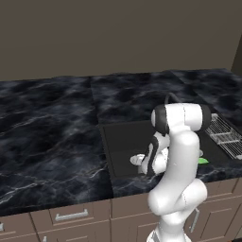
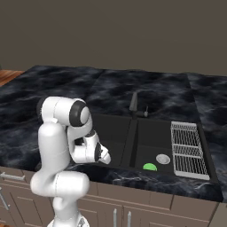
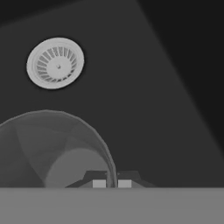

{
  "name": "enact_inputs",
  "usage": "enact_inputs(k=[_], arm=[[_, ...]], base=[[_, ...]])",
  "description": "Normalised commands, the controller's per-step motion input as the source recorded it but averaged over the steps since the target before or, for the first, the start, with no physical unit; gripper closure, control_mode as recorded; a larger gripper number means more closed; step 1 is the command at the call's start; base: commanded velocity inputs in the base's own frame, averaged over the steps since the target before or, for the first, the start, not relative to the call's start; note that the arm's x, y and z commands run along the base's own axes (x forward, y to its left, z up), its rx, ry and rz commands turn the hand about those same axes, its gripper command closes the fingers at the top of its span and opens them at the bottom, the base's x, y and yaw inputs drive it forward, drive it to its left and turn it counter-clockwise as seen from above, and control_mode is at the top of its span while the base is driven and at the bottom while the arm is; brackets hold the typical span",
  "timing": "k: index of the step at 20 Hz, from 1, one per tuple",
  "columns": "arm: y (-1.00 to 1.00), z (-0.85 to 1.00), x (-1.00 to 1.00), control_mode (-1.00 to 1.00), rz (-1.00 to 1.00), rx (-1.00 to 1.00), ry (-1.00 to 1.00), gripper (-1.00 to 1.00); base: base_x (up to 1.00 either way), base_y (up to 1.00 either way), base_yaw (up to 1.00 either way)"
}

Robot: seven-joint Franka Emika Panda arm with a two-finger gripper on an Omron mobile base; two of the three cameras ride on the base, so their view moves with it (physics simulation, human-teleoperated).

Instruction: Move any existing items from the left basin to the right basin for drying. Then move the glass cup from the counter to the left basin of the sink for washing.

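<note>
In the hand view we see our gripper (image 3: pixel 111 183) at the bottom centre, its two dark fingertips (image 3: pixel 99 183) pinched together on the thin clear rim of the glass cup (image 3: pixel 52 148). The cup fills the lower left of that frame, tipped so that we look into its mouth and see its pale round base. Above it, in the upper left, lies the silver drain (image 3: pixel 55 62) on the matte black floor of the left basin (image 3: pixel 144 109).

In the left base view the arm bends down over the near edge of the sink (image 1: pixel 106 142) at the centre right of the frame, and the hand hangs low inside the basin. In the right base view the hand sits at the centre left, over the left basin (image 2: pixel 113 133). The green lump (image 2: pixel 150 167) rests in the right basin (image 2: pixel 153 137), lower right of centre, just beside that basin's drain (image 2: pixel 163 158) and near the wire rack (image 2: pixel 189 150). The black marble counter (image 2: pixel 66 84) spreads around the sink.
</note>
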Motion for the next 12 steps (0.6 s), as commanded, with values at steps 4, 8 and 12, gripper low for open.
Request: enact_inputs(k=[4,8,12], arm=[[0.00,-0.13,0.00,-1.00,0.00,0.00,0.00,1.00],[0.00,-0.11,0.00,-1.00,0.00,0.00,0.02,-1.00],[0.00,-0.03,0.00,-1.00,0.00,0.00,0.01,-1.00]], base=[[0.00,0.00,0.00],[0.00,0.00,0.00],[0.00,0.00,0.00]])
